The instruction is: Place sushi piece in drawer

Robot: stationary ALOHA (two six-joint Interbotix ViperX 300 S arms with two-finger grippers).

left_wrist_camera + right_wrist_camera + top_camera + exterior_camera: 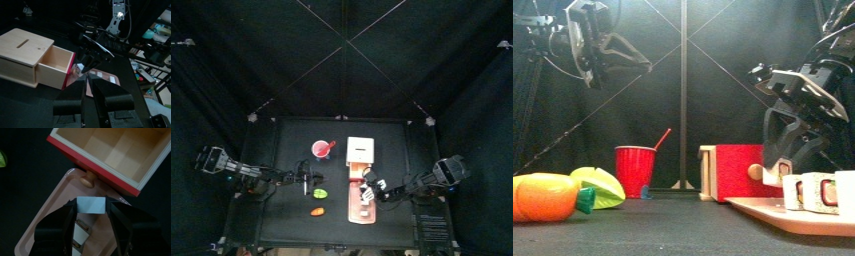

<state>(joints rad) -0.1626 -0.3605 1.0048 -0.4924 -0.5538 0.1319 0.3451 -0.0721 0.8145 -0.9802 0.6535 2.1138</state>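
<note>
The cream-white cabinet (360, 149) stands mid-table. Its drawer (113, 153), tan inside with a red front and a round knob, is pulled open toward the front; it also shows in the left wrist view (57, 61). My right gripper (91, 208) is shut on a white sushi piece (91, 205) and holds it over the pinkish tray (50, 225), just short of the drawer's knob. In the front view the right gripper (784, 165) hangs before the red drawer front (738, 172). My left gripper (87, 82) is shut, empty and raised at the left (600, 40).
More sushi pieces (814, 192) stand on the pinkish tray (358, 203) in front of the cabinet. A red cup with a straw (636, 170) stands left of the cabinet. A green item (600, 185) and an orange item (547, 197) lie at the front left.
</note>
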